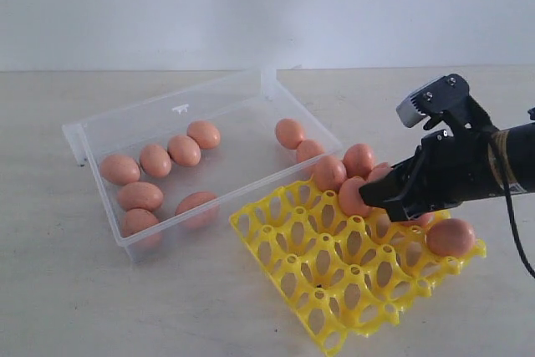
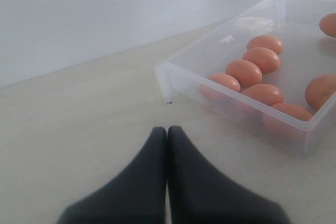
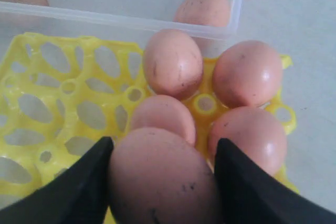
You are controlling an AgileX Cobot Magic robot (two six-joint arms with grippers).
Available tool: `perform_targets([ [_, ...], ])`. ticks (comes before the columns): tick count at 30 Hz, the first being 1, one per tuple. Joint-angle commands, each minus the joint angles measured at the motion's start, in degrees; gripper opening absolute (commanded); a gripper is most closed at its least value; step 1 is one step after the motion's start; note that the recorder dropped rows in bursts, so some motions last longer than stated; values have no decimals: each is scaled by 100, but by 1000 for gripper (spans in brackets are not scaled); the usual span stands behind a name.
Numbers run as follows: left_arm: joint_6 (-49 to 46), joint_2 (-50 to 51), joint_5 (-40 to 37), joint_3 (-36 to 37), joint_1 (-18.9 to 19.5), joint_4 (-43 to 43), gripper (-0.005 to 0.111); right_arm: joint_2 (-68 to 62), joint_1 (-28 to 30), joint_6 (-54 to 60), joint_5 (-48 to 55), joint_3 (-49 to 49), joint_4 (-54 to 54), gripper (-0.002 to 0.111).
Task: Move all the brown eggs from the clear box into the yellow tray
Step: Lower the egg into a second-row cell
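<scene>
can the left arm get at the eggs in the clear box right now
Probably yes: the left gripper, shut, is close to the clear box with only bare table between them, the box is open on top, and the brown eggs lie just inside its near wall. It would have to open first.

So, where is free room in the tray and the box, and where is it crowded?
Free: the near, left cups of the yellow tray stand empty. In the clear box, bare floor lies between seven brown eggs at its left end and two eggs at its right corner. Crowded: the tray's far right corner, with eggs packed around the right gripper.
</scene>
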State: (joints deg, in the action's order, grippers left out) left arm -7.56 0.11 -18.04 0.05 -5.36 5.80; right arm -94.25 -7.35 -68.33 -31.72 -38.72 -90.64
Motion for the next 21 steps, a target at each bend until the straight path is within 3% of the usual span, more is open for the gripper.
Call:
perform_targets([
  [1,-2,-11,48,-5,4,-45,-4,-11,-14,184,-158,0,144,0],
  [16,-2,-11,48,-5,4,-45,-4,-306,-14,92,-346,0,329,0],
  [19,-2,-11,48,-5,4,-45,-4,-306,-14,92,-295,0,338,3],
  [21,-2,-11,48,-5,4,-45,-4,-306,-14,92,-353,0,338,12],
])
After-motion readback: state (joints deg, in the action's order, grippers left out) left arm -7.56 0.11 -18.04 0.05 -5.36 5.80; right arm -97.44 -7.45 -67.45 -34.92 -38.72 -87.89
